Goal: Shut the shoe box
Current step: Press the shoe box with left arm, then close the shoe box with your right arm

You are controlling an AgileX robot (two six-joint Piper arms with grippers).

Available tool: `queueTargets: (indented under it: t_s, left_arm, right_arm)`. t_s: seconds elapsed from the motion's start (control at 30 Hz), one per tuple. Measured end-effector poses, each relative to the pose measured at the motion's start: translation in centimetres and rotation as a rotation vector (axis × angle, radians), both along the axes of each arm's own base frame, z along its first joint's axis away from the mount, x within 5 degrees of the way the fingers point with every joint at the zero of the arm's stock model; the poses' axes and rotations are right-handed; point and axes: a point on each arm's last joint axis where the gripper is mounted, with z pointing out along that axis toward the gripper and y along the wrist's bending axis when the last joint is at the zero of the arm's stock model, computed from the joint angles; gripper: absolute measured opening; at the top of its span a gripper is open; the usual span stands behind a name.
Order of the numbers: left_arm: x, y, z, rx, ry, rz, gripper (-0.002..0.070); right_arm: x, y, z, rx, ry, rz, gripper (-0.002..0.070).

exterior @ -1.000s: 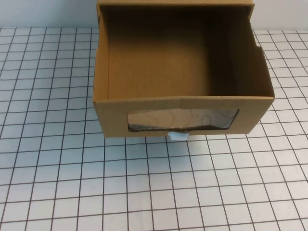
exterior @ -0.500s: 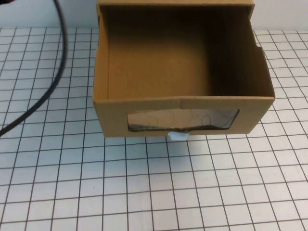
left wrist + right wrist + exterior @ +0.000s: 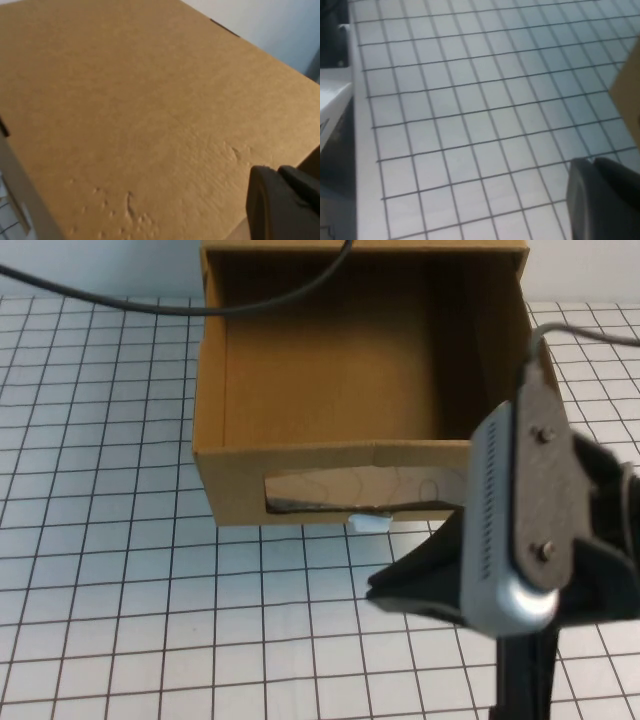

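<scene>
Past the right gripper (image 3: 440,590), on the far side of it in the high view, stands the box (image 3: 300,455) with its drawer pulled well out toward the robot, the inside empty and the front panel carrying a window (image 3: 320,492) and a small white tab (image 3: 368,524) below it. The right arm fills the near right of this view and covers the drawer's right front corner; whether its fingers are wide or narrow I cannot tell. A black cable (image 3: 180,302) arcs above the far-left part of the box, which suggests the left arm is up there, though the left gripper itself is out of this view. In the left wrist view, the left gripper (image 3: 280,205) shows only as a dark edge, close over a broad flat cardboard face of the box (image 3: 130,110); its opening cannot be told either. In the right wrist view, the gripper (image 3: 600,200) hangs over the gridded table (image 3: 470,110), with a sliver of cardboard at the frame's edge beside it. The drawer is not yet pushed in. The risk, as I judge it, is an off-centre push at that right corner: the drawer could skew and jam, or the whole light box could slide back instead of closing, unless the left arm steadies it.
</scene>
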Motion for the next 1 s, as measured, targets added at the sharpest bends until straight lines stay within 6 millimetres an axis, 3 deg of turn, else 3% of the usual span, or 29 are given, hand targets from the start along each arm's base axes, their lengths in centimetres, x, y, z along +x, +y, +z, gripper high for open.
queueTargets:
  t_s: [0.17, 0.33, 0.73, 1.0]
  left_arm:
    - [4.7, -2.5, -2.8, -0.015, 0.111, -0.087, -0.0005]
    - [7.7, -3.9, -6.1, -0.048, 0.230, -0.093, -0.0006]
    - [7.9, -4.0, -6.0, -0.073, 0.238, -0.090, -0.0006]
    - [8.0, -3.9, -6.0, -0.079, 0.240, -0.092, -0.0006]
  right_arm:
    - [-0.5, 2.7, -2.3, -0.111, -0.037, 0.150, -0.0014]
    - [1.3, 4.1, -5.5, -0.170, -0.039, 0.119, -0.0014]
    - [9.8, 5.1, -10.5, -0.255, 0.073, -0.060, -0.0014]
    - [15.7, 5.9, -9.1, -0.228, 0.015, -0.103, -0.0014]
